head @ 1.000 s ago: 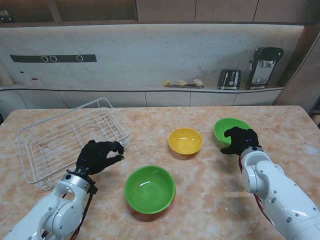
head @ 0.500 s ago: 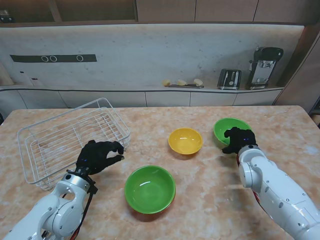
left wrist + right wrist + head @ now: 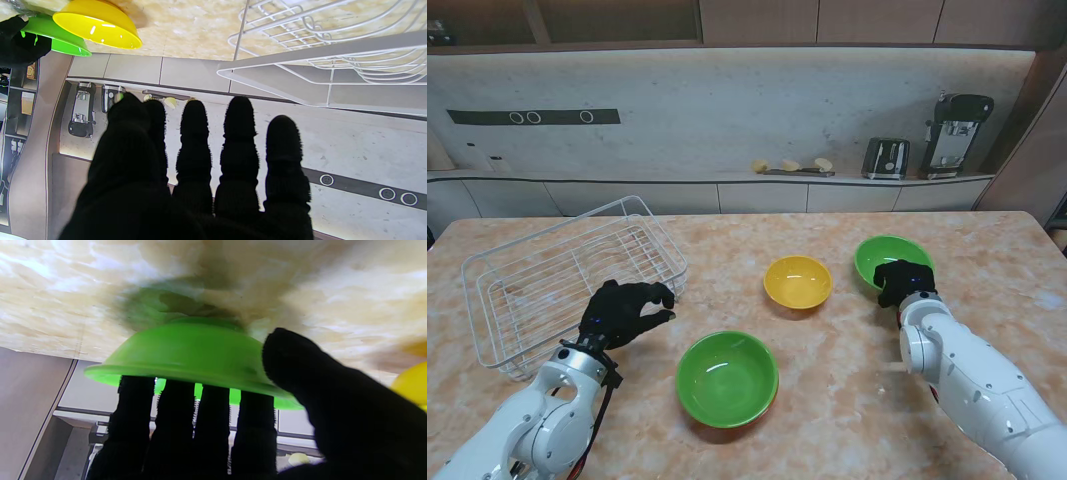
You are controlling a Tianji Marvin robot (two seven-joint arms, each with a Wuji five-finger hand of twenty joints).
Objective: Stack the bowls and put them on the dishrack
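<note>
The small green bowl (image 3: 889, 256) stands at the right, farther from me; in the right wrist view this bowl (image 3: 186, 353) still rests on the table. My right hand (image 3: 903, 280) straddles its near rim, with four fingers (image 3: 173, 426) inside and the thumb (image 3: 300, 373) by the outer wall, not clamped. A yellow bowl (image 3: 798, 281) sits in the middle, and a large green bowl (image 3: 727, 378) lies nearer to me. The white wire dishrack (image 3: 567, 275) stands at the left. My left hand (image 3: 624, 310) hovers beside the rack, holding nothing.
A counter behind the table carries a toaster (image 3: 886, 158) and a coffee machine (image 3: 957, 135). The left wrist view shows the rack's wire rim (image 3: 320, 56), the yellow bowl (image 3: 96, 25) and the small green bowl (image 3: 56, 36) behind it.
My right hand has moved forward and turned, bringing its fingers over the small green bowl's near rim. The left hand and all the bowls have stayed in place.
</note>
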